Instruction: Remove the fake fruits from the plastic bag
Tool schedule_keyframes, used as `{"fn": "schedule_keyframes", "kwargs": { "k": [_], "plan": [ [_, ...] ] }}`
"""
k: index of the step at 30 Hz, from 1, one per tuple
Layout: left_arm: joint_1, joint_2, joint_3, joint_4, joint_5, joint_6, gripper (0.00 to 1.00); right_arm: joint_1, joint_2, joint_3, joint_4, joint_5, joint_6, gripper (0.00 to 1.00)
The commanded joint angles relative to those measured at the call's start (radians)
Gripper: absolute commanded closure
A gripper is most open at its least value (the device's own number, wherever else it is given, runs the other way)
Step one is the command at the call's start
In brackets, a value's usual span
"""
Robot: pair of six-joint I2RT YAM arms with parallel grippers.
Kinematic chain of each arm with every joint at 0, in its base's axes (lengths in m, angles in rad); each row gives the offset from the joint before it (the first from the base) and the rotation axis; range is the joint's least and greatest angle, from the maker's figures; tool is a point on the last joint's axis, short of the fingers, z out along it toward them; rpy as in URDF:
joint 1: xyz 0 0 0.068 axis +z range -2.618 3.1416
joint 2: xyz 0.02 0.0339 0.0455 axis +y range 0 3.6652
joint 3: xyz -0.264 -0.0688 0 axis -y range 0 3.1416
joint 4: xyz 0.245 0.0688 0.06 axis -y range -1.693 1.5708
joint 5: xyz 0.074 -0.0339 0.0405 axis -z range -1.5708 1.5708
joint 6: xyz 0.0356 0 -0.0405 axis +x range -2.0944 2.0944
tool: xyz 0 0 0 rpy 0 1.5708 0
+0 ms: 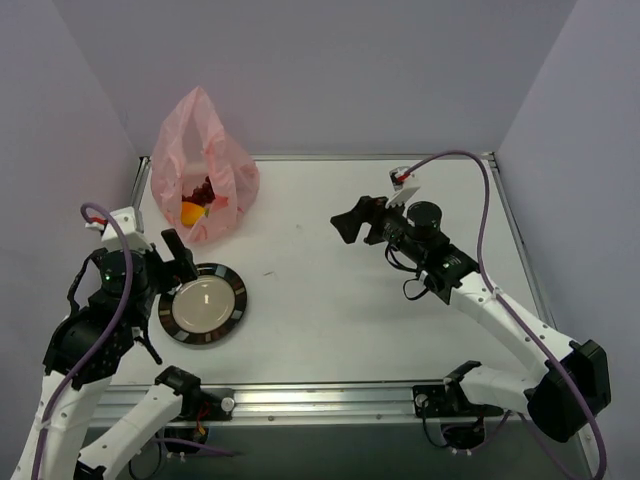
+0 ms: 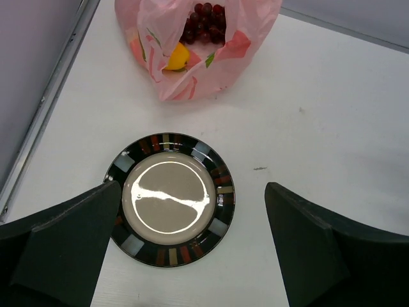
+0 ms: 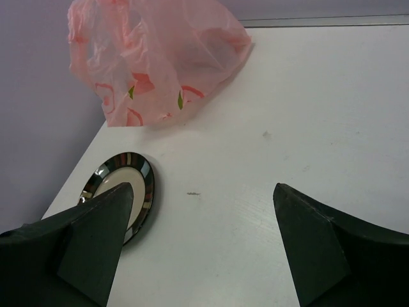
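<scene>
No fruit is out yet, so the step in hand is the first reach into the plastic bag (image 1: 203,170), which sits slumped on the worktop (image 1: 330,300) just beyond the plate (image 1: 240,298), at the far side from the arm bases. Through its gaping front the dark red grape bunch (image 2: 204,22) shows, with the orange-yellow mango (image 2: 177,56) just below it, nearer the plate. The peach is not in sight, probably hidden under the film.

The left pincer (image 2: 192,192) hangs over the plate, released and empty, its jaws spread wide to either side of the rim. It is the nearer of the two and looks best placed to go in. The mango seems the easier first pick, since it lies at the lip on the plate side. A good approach would go low through the opening and close across the mango's narrow width without catching plastic.

The right pincer (image 3: 203,188) is also released and empty, well apart from the plate out over bare worktop and facing the bag. It could pin or lift a handle so the thin bag does not drag along.

The main obstacles are the loose pink folds around the opening and the handles standing above. The plate lies between the left arm and the bag, so a low sweep risks knocking it. A small dark speck (image 2: 259,169) beside the plate is harmless.
</scene>
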Motion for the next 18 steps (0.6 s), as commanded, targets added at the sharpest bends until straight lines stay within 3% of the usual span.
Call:
{"fn": "schedule_keyframes", "kwargs": {
  "k": [1, 10, 12, 14, 18],
  "plan": [
    [-0.003, 0.082, 0.037, -0.012, -0.047, 0.002, 0.06, 0.038, -0.003, 0.066, -0.002, 0.016, -0.027, 0.13],
    [0.036, 0.386, 0.224, 0.167, -0.179, 0.074, 0.06, 0.164, 0.184, 0.207, 0.002, 0.079, -0.053, 0.1],
    [0.093, 0.464, 0.269, 0.201, -0.132, 0.085, 0.06, 0.185, 0.23, 0.268, 0.004, 0.082, -0.061, 0.09],
    [0.217, 0.524, 0.307, 0.21, -0.014, 0.079, 0.06, 0.197, 0.308, 0.317, -0.001, 0.078, -0.062, 0.08],
    [0.319, 0.718, 0.408, 0.215, 0.042, 0.111, 0.06, 0.227, 0.446, 0.442, -0.004, 0.067, -0.088, 0.07]
  ]
}}
